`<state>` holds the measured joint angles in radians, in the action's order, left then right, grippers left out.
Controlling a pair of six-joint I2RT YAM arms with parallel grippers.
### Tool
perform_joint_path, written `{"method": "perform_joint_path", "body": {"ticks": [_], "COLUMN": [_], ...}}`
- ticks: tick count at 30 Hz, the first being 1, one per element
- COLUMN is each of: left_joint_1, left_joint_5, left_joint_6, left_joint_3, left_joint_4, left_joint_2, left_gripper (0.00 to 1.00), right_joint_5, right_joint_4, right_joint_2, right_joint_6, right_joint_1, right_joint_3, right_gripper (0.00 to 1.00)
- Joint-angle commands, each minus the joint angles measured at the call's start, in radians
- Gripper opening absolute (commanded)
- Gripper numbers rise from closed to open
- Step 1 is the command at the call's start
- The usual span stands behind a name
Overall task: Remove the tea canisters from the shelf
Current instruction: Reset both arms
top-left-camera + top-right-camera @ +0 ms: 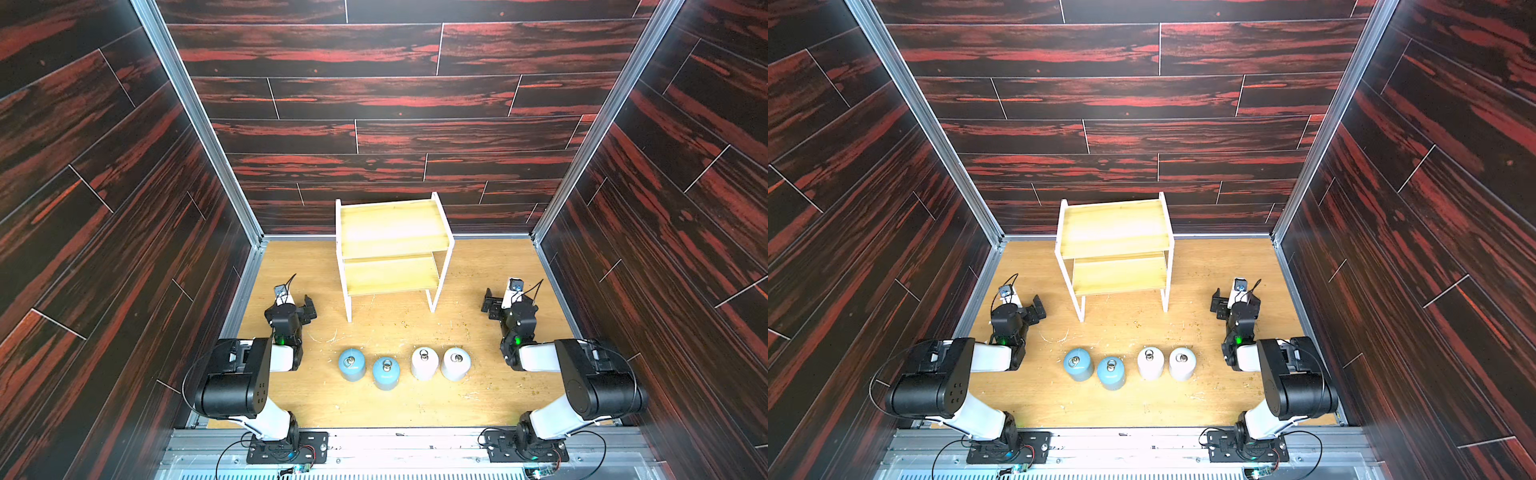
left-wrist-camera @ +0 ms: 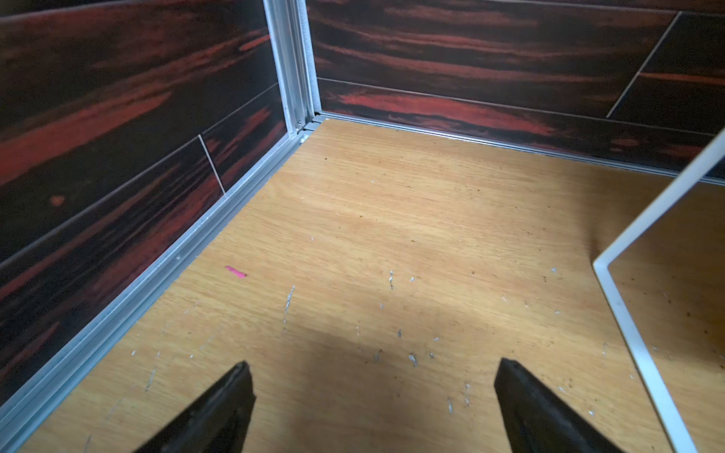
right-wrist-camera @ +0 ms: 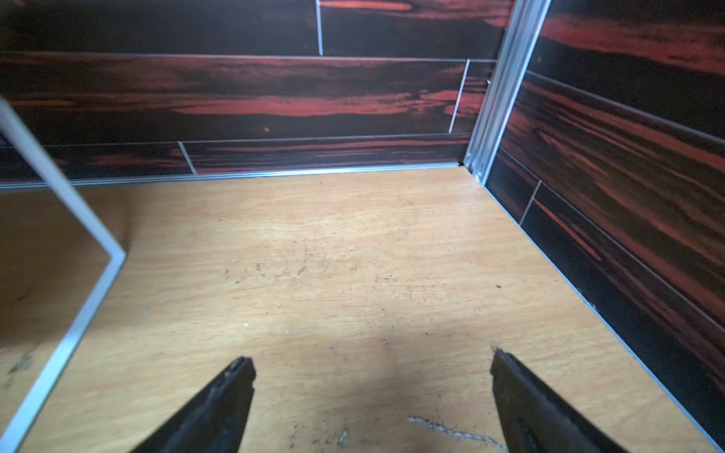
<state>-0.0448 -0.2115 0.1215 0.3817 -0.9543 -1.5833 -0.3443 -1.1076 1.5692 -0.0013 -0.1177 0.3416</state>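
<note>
Both boards of the shelf (image 1: 392,232) are seen bare, and the four tea canisters (image 1: 386,372) are stood upright in a row on the table (image 1: 478,399) between shelf and front edge, so the removal is judged done; nothing more need be grasped, and any retreat is best steered clear of the row. Each arm is folded near a side edge, wrist aimed at the back edge; the left gripper (image 2: 372,368) and right gripper (image 3: 372,362) are spread wide, empty
</note>
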Motion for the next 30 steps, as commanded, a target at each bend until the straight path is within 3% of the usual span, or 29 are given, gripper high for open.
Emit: {"method": "perform_joint_path", "body": {"ticks": [1,3,5,7,30], "left_joint_1": [-0.004,-0.003,-0.003,-0.003,-0.003], "left_joint_5": [0.018,0.018,0.019,0.018,0.017], "left_joint_6": [-0.014,-0.015,-0.015,-0.014,-0.014], "left_joint_3": [0.012,0.011,0.011,0.010,0.009], "left_joint_4": [-0.020,-0.021,-0.020,-0.023,-0.024], "left_joint_2": [-0.001,0.000,0.000,0.000,0.001], "left_gripper": [1.00,1.00,1.00,1.00,1.00], "right_joint_5": [0.053,0.052,0.045,0.043,0.040], "right_joint_4": [-0.223,-0.347,-0.204,-0.278,-0.251], "right_joint_2": [0.018,0.049,0.014,0.041,0.033], "right_joint_6": [-0.026,-0.042,-0.032,-0.041,-0.040], "right_joint_1": [-0.004,-0.007,-0.010,-0.011,-0.013], "right_joint_3": [-0.094,-0.124,-0.085,-0.099,-0.092], "right_gripper": [0.98,0.98,0.98,0.98,0.99]}}
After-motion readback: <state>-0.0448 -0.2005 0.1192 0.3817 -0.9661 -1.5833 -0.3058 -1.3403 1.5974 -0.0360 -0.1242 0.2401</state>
